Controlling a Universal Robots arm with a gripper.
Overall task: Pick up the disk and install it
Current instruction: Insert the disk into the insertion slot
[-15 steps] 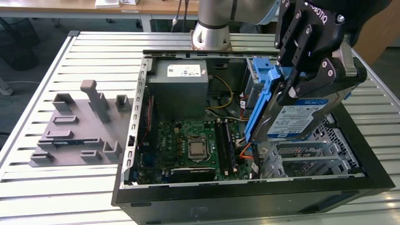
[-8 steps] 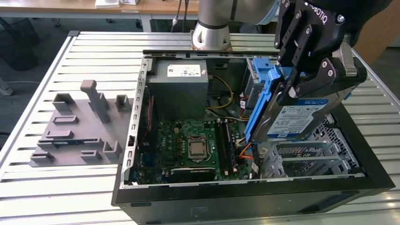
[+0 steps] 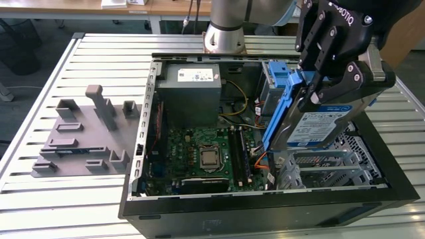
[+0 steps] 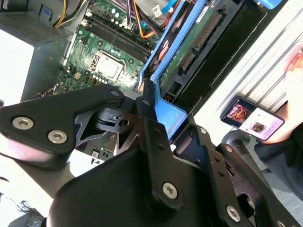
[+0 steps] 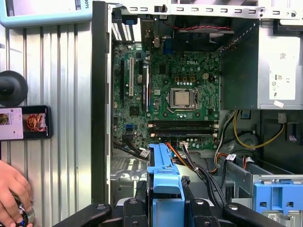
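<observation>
Disk — flat silver hard drive in blue plastic carrier — looks stiff, weighty, fragile; black gripper clamps its carrier sides, the safest hold.

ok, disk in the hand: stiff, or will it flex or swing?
Probably rigid: the disk, metal-cased, hangs tilted from the hand without sagging. Its blue carrier looks thin plastic, so may flex. Gripped near one end, it could pivot if bumped.

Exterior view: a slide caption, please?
The gripper, shut on the disk, holds it tilted over the open computer case near the drive cage.
</observation>
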